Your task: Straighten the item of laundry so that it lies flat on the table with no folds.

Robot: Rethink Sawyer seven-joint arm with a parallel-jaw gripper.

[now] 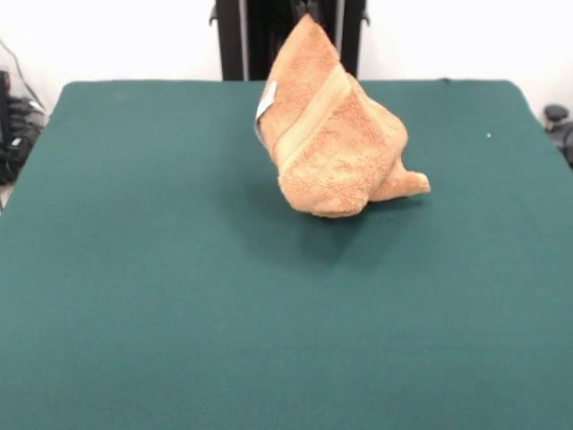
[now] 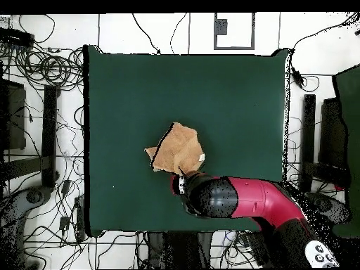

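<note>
The item of laundry [image 1: 336,143], an orange-tan terry towel, hangs bunched in a cone from a peak at the top of the front view. Its woven band [image 1: 313,115] runs diagonally and its white label [image 1: 266,100] shows on the left edge. Its lower end is at or just above the table [image 1: 134,269], with a shadow under it. In the overhead view the towel [image 2: 176,149] hangs over mid-table and my gripper [image 2: 184,174] at the arm's tip is shut on its near edge. The fingers are hidden by the towel and the arm.
The red and black arm [image 2: 239,200] reaches in from the overhead view's lower right. The black pedestal [image 1: 242,40] stands behind the table's far edge. Cables and stands [image 2: 49,105] surround the table on the floor.
</note>
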